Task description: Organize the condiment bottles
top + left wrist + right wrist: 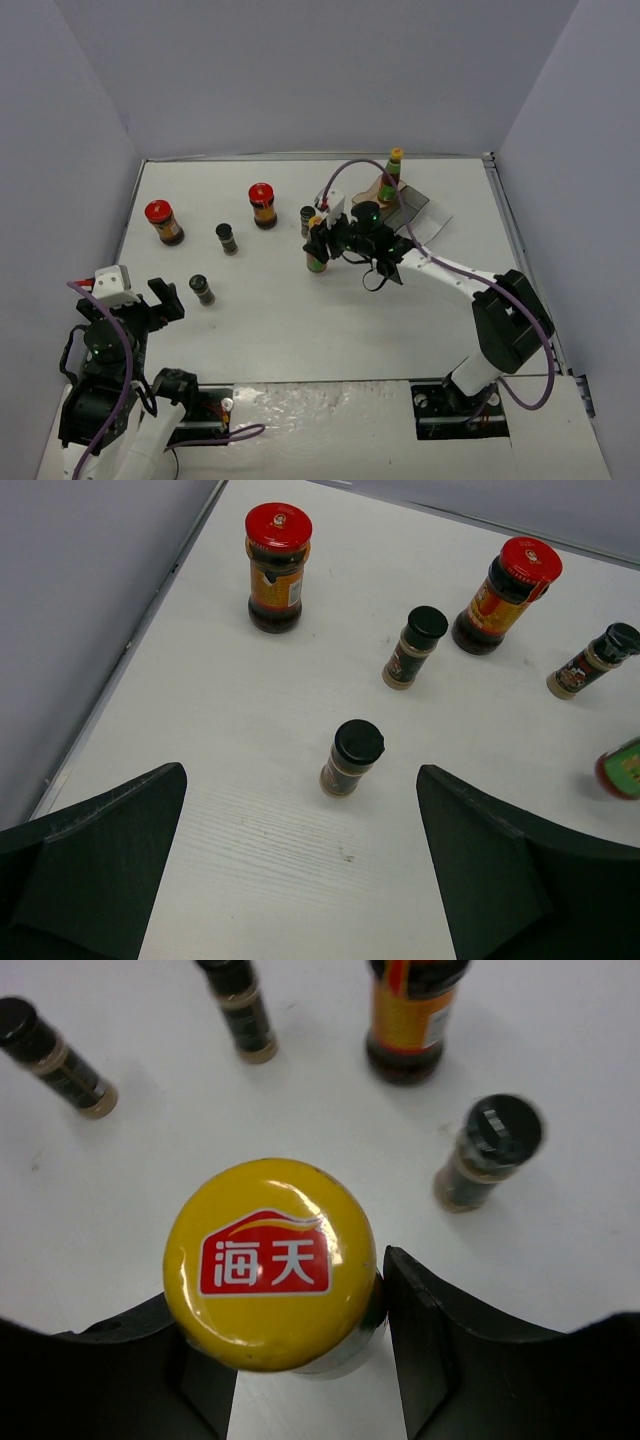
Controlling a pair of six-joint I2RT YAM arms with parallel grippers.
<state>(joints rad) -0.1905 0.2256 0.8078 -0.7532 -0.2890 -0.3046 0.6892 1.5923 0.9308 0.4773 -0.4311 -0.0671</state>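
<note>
My right gripper (320, 243) (300, 1345) is shut on the neck of a tall yellow-capped bottle (316, 255) (270, 1260) near the table's middle, one finger on each side. A second tall yellow-capped bottle (395, 162) stands at the clear tray (418, 208) at the back right. Two red-lidded jars (163, 222) (263, 205) stand at the back left. Three small dark shakers (227, 237) (203, 289) (308, 219) are scattered between them. My left gripper (165, 300) (300, 870) stands open at the near left, the nearest shaker (351, 758) ahead of it and apart.
Grey walls enclose the white table (260, 330) on three sides. The right arm (450, 275) stretches across from the near right, a purple cable looping over it. In the right wrist view a jar (408, 1020) and a shaker (487, 1155) stand just beyond the held bottle.
</note>
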